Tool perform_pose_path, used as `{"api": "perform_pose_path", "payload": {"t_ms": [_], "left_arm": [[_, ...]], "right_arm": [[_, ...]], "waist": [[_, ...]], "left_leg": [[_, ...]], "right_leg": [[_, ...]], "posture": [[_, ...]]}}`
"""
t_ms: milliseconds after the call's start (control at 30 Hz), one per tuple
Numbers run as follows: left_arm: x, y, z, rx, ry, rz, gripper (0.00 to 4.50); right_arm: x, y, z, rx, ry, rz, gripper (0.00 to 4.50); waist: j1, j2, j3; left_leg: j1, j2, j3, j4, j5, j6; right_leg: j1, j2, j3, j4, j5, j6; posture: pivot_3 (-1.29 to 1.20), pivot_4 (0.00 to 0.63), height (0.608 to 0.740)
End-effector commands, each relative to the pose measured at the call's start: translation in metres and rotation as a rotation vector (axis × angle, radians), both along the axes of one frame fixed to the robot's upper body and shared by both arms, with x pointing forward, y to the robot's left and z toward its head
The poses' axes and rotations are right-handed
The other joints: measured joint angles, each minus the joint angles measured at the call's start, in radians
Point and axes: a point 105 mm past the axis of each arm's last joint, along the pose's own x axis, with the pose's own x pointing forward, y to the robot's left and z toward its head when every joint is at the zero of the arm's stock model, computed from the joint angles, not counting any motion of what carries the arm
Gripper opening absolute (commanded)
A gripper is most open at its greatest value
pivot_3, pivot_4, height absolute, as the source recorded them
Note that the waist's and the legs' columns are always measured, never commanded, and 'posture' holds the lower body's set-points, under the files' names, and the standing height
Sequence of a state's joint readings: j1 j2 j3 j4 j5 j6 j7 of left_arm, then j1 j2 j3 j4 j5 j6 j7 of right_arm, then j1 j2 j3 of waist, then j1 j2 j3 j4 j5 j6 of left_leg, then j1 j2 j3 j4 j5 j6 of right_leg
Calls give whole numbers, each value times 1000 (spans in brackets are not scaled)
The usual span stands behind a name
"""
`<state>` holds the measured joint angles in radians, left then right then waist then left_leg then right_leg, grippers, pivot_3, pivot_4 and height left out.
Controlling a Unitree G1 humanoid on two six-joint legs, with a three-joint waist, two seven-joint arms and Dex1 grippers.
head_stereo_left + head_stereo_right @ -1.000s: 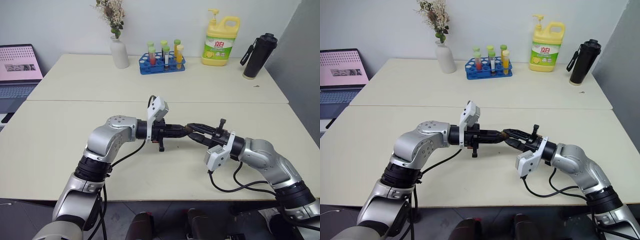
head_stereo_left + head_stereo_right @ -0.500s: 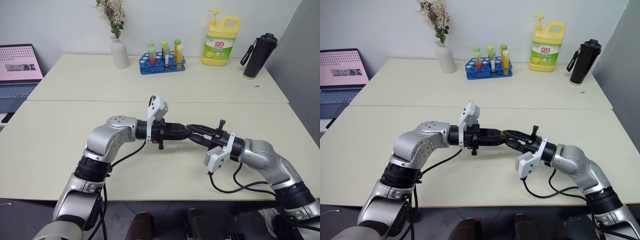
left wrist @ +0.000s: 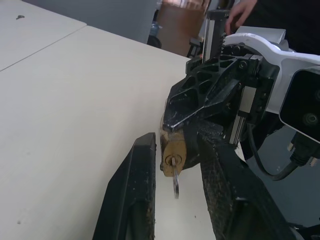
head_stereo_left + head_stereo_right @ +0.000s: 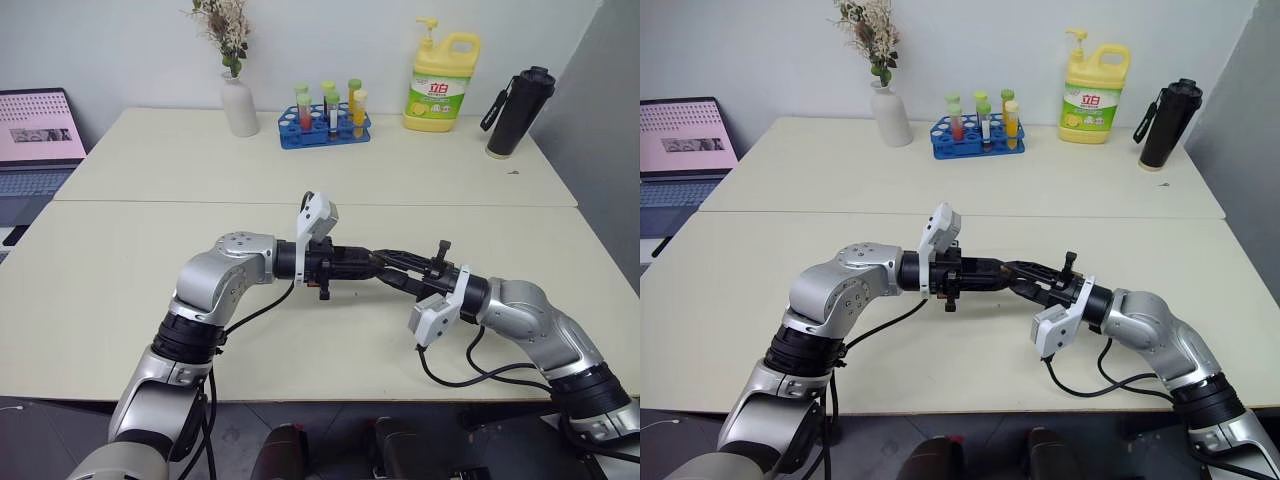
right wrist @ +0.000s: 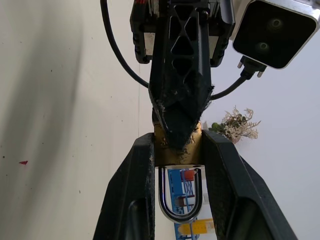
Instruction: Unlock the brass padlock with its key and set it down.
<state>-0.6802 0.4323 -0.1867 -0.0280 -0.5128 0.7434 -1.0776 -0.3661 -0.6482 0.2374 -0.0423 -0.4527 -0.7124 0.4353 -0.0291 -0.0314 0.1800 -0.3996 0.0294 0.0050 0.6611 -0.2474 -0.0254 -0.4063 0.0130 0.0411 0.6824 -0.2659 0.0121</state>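
The right gripper (image 5: 177,165) is clamping the small golden brass padlock (image 3: 173,152) above the cream table (image 4: 120,270), silvery shackle (image 5: 179,197) between its fingers. The left gripper (image 3: 175,175) is meeting it tip to tip, its black fingers (image 3: 135,195) standing narrowly apart around the silver key (image 3: 175,180) in the keyhole, not pinching it.

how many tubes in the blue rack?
6 visible in the blue rack at the table's far edge: two with green caps at left, two in the middle, two at right, the front one yellow-orange. Others may be hidden behind.
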Motion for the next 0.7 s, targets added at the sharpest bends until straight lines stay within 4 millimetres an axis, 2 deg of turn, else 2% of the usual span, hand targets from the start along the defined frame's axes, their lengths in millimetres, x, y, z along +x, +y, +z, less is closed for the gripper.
{"api": "perform_pose_path", "payload": {"t_ms": [33, 333, 500, 567, 633, 700], "left_arm": [[-2, -2, 12, -34, -44, -20, 174], [-1, 0, 8, -12, -52, -20, 170], [-2, 1, 8, -11, -58, -31, 170], [-4, 1, 9, -12, -60, -43, 170], [-4, 1, 9, -11, -63, -52, 170], [-4, 1, 9, -8, -70, -60, 170]], "right_arm": [[-5, 3, 12, 25, -39, 25, 934], [-4, 0, 14, 57, -8, 9, 934], [0, -10, 17, 88, 46, -40, 2680], [-1, -16, 7, 72, 146, -66, 3326], [-10, -22, -9, 34, 323, -69, 4025], [-20, -30, -16, 38, 480, -87, 4051]], "waist": [[0, 0, 0], [0, 0, 0], [0, 0, 0], [0, 0, 0], [0, 0, 0], [3, 0, 0]], "left_leg": [[0, 0, 0, 0, 0, 0], [0, 0, 0, 0, 0, 0], [0, 0, 0, 0, 0, 0], [0, 0, 0, 0, 0, 0], [0, 0, 0, 0, 0, 0], [0, 0, 0, 0, 0, 0]], "right_leg": [[0, 0, 0, 0, 0, 0], [0, 0, 0, 0, 0, 0], [0, 0, 0, 0, 0, 0], [0, 0, 0, 0, 0, 0], [0, 0, 0, 0, 0, 0], [0, 0, 0, 0, 0, 0]], "posture": [[0, 150, 740], [0, 150, 740], [0, 150, 740], [0, 150, 740], [0, 150, 740], [0, 150, 740]]}}
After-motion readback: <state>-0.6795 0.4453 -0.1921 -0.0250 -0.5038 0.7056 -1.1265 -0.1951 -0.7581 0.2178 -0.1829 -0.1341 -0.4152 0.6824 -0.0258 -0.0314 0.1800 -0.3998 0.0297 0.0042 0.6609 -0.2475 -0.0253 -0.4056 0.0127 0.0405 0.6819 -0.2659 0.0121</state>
